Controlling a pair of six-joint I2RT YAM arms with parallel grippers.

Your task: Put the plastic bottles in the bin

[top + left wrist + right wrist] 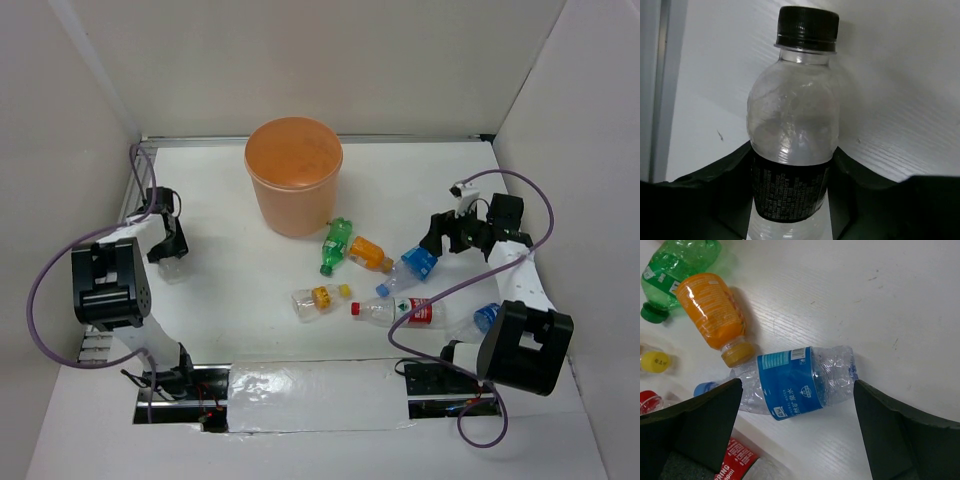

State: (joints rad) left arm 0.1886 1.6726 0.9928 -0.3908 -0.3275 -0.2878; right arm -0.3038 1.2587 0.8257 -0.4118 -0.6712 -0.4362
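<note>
The orange bin [294, 175] stands at the back middle of the table. My left gripper [168, 248] is at the far left, shut on a clear bottle with a black label and black cap [792, 125]; both fingers press on its label. My right gripper [442, 238] is open and hovers above a clear, crushed blue-label bottle [795, 382] lying between its fingers [715, 420] without touching them. Lying in front of the bin are a green bottle [336, 243], an orange bottle [370, 253], a yellow-label bottle [318, 298] and a red-label bottle [405, 311].
Another clear bottle with a blue cap [480, 320] lies by the right arm's base. White walls close in the table on the left, back and right. A taped strip [315, 395] runs along the near edge between the arm bases.
</note>
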